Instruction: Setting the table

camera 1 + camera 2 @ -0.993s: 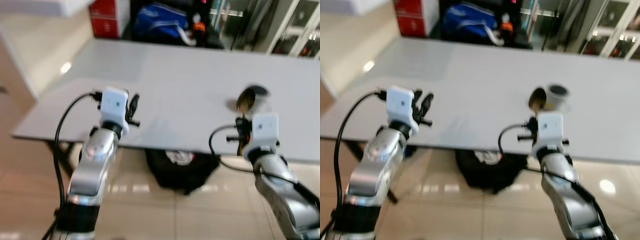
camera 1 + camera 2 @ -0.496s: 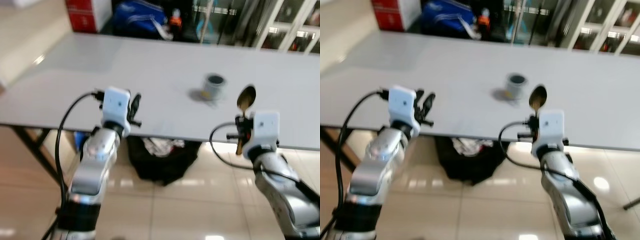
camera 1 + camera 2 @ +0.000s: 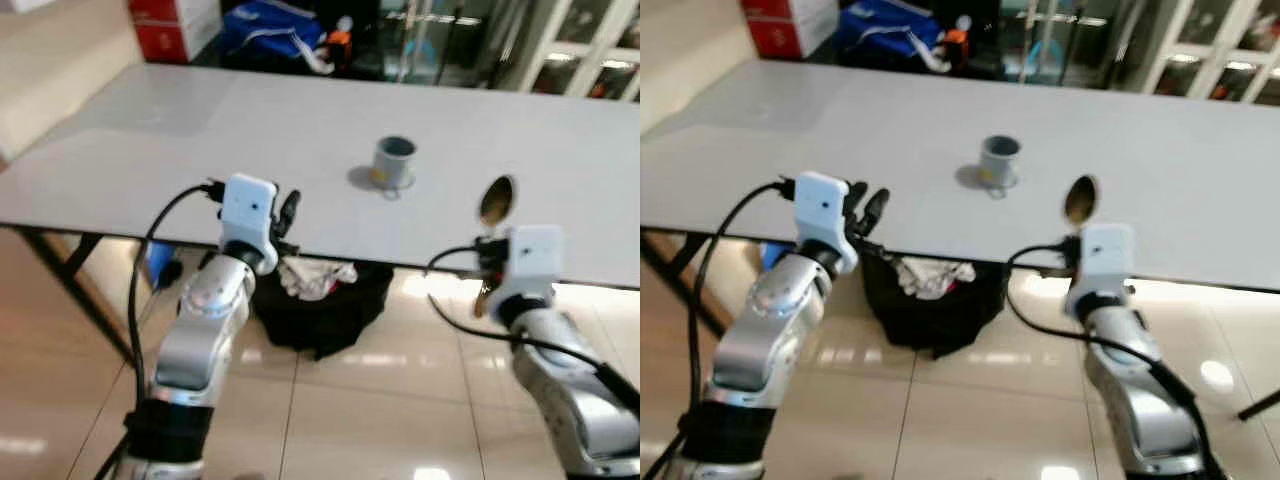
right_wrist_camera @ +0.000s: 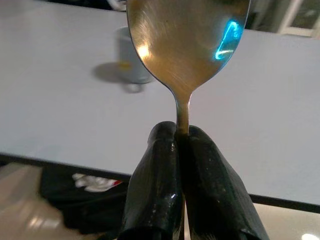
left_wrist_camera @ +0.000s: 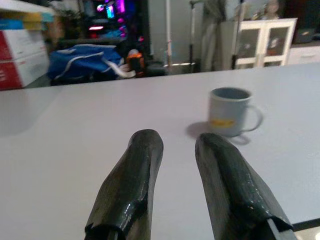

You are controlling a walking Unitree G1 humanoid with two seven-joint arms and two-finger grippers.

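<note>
1. Grey and pale, the mug [image 3: 394, 160] stands upright on the white table [image 3: 200, 130], well in from the near edge and roughly midway between the two arms, farther onto the table than either.
2. At the near edge of the table, the right gripper [image 4: 181, 137] has its two black fingers pressed together on the neck of a brass-coloured spoon [image 3: 495, 202], pinching it so that the bowl stands up above the fingertips.
3. From the head, the spoon's bowl sits right of the mug and nearer the robot, well apart from it.
4. Also at the near table edge, on the robot's left, the left gripper [image 5: 175, 142] has its fingers spread a little with a gap between them, and nothing is held there.
5. Looking along the left fingers, the left wrist view shows the mug beyond them and off toward the right finger; here its handle and a yellow mark on its side can be made out, which the blurred head views show less clearly.
6. Close up in the right wrist view, the spoon's bowl shows a blue-green glint, and the mug appears blurred behind it.
7. Under the table, the head views show a black bag [image 3: 320, 310] with white stuff in it on the glossy tiled floor [image 3: 380, 400].
8. Beyond the far table edge lie a blue bag [image 5: 87, 60] and a red box [image 3: 165, 30].
</note>
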